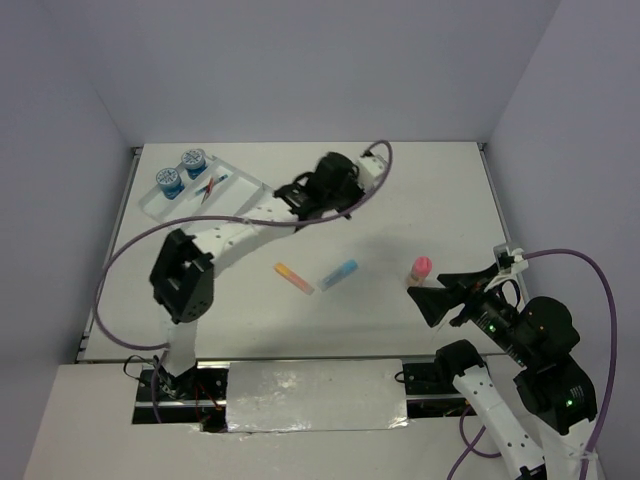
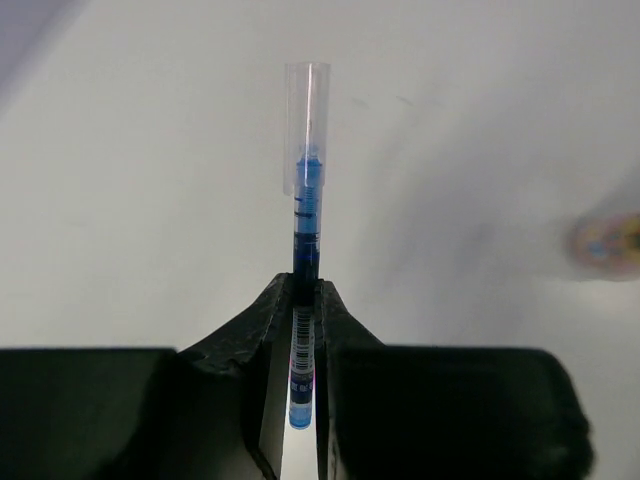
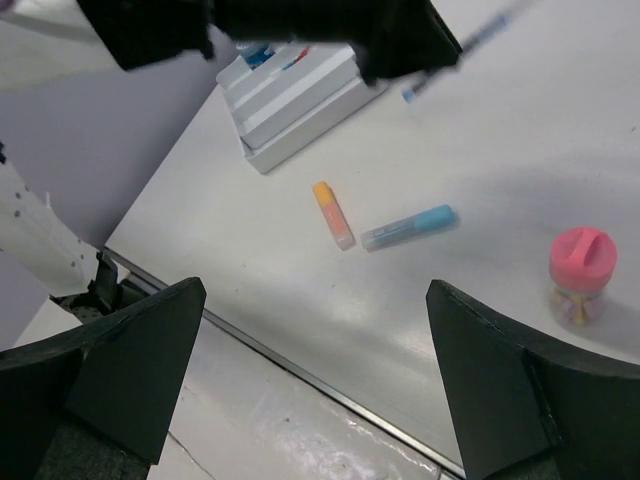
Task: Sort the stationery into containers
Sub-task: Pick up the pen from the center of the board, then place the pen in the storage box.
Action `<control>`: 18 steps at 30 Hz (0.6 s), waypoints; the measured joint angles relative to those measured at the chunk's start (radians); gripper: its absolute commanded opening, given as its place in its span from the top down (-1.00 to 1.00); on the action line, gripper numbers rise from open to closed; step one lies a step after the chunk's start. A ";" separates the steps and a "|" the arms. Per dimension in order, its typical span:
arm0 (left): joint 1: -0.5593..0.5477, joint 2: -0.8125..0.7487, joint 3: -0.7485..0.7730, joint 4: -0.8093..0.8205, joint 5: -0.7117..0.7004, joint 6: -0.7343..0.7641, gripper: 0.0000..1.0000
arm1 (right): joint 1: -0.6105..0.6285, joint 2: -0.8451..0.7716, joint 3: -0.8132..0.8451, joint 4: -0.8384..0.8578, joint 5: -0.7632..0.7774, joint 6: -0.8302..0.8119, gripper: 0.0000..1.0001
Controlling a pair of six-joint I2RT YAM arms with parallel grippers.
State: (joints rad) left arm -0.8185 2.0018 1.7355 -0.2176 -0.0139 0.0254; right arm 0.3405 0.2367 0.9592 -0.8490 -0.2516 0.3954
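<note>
My left gripper [image 1: 343,203] [image 2: 305,290] is shut on a thin blue pen [image 2: 307,200] with a clear cap and holds it above the table, right of the white divided tray [image 1: 243,192]. The pen also shows in the right wrist view [image 3: 470,42]. The tray [image 3: 300,95] holds two blue-white rolls [image 1: 169,181] [image 1: 192,161] and thin pens [image 1: 213,186]. An orange-yellow marker [image 1: 293,278] [image 3: 333,213] and a light-blue marker [image 1: 338,273] [image 3: 410,227] lie mid-table. A pink-capped jar [image 1: 420,268] [image 3: 578,270] stands just beyond my right gripper [image 1: 428,298] [image 3: 315,290], which is open and empty.
A metal strip [image 3: 330,345] runs along the table's front edge under my right gripper. A purple cable [image 1: 108,290] loops off the left arm over the table's left side. Purple walls close in the back and both sides.
</note>
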 measured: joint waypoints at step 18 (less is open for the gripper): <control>0.792 -0.102 -0.209 0.010 0.163 0.541 0.99 | 0.000 0.001 -0.053 0.055 -0.061 -0.062 -0.99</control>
State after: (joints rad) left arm -0.0261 1.8999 1.5261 -0.2081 0.1486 0.5667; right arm 0.3405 0.2375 0.9066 -0.7944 -0.3130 0.3332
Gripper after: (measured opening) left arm 0.227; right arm 0.997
